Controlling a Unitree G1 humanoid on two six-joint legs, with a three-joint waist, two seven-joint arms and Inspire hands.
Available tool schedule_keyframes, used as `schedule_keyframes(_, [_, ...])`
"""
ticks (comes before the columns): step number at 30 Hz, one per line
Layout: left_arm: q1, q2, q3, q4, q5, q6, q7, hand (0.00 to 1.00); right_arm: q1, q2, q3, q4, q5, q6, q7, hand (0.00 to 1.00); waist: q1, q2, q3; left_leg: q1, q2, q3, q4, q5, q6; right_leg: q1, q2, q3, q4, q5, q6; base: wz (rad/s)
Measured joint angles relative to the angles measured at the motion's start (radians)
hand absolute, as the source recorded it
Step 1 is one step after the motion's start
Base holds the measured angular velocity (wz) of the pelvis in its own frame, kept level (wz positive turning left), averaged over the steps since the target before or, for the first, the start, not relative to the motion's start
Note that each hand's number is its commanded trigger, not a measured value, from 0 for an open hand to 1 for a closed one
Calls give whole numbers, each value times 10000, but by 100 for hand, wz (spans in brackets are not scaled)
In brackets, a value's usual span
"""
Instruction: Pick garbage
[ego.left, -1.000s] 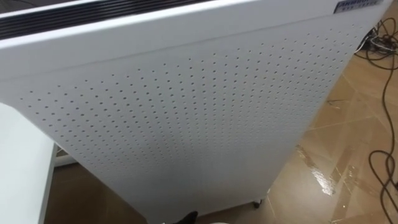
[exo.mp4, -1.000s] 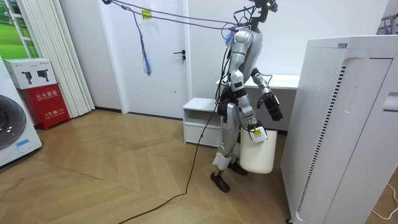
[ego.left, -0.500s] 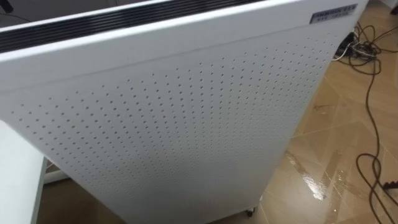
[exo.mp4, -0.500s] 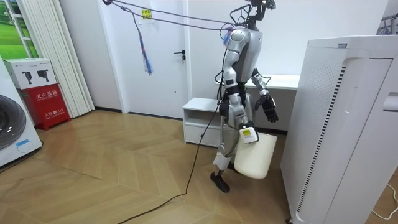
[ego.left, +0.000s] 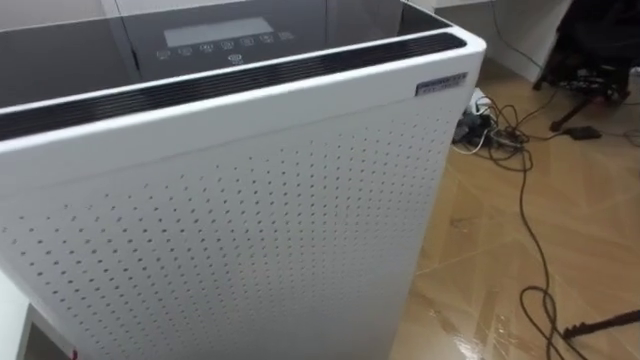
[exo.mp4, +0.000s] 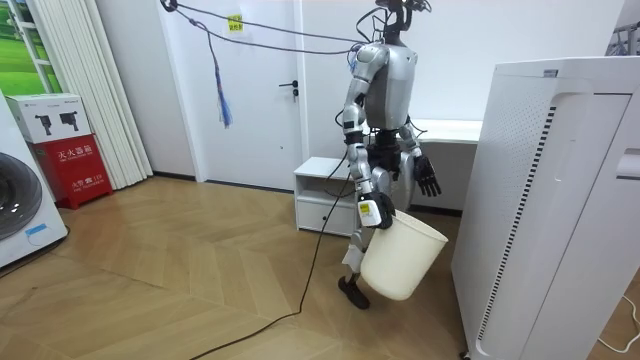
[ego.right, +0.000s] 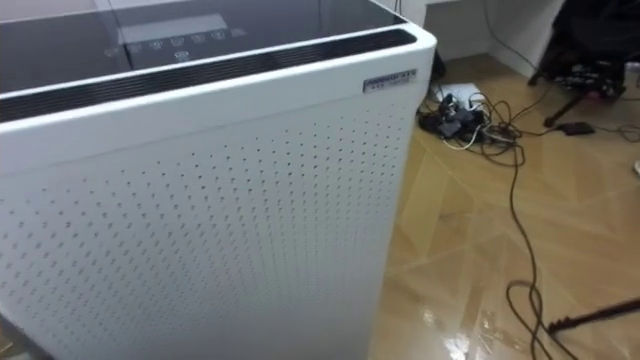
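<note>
I am holding the white bin (exo.mp4: 402, 258) in my right hand (exo.mp4: 371, 213); my left hand (exo.mp4: 428, 180) is hanging relaxed beside the air purifier (ego.left: 220, 200), with no garbage seen.

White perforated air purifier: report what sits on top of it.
A glossy black control panel with a row of touch icons; no loose items there. Its far end is cut off.

Both eye views look steeply down from the robot's head, close against the tall white air purifier (ego.left: 230, 200), its dark top panel and perforated side, with cables (ego.right: 470, 120) on the wood floor to the right. The room view stands a few metres off, level, sharing that purifier at its right.
</note>
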Motion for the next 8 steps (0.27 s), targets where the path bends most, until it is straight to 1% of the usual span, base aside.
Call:
schedule_keyframes(1, [-29,-2,1,85,-61,3,13,0,-48,20,-46,120,21,-1,-11,100,0,26,-3,36,1,36,-13,-1,-1,38,5,1,6,0,0,-6])
schedule_keyframes(2, [-73,-33,86,318,-162,2,59,0,-69,60,-121,318,46,3,-47,100,9,70,13,158,9,98,-90,-1,-3,95,12,77,2,0,0,-11])
schedule_keyframes(4, [-145,-139,395,727,-162,15,149,0,-50,91,-277,365,-5,23,-111,100,-6,135,13,245,9,92,-152,-3,-6,121,14,132,7,-6,3,-11])
schedule_keyframes(7, [-192,-224,922,1190,-154,113,172,0,-52,154,-478,451,-89,43,-140,100,-25,122,6,314,0,106,-224,-2,-7,139,10,150,0,-13,13,-4])
schedule_keyframes(8, [-240,-270,1194,1375,-148,238,160,0,-84,212,-606,549,-118,89,-140,100,-11,100,4,321,-4,105,-226,-5,-7,150,8,149,-1,-21,23,0])
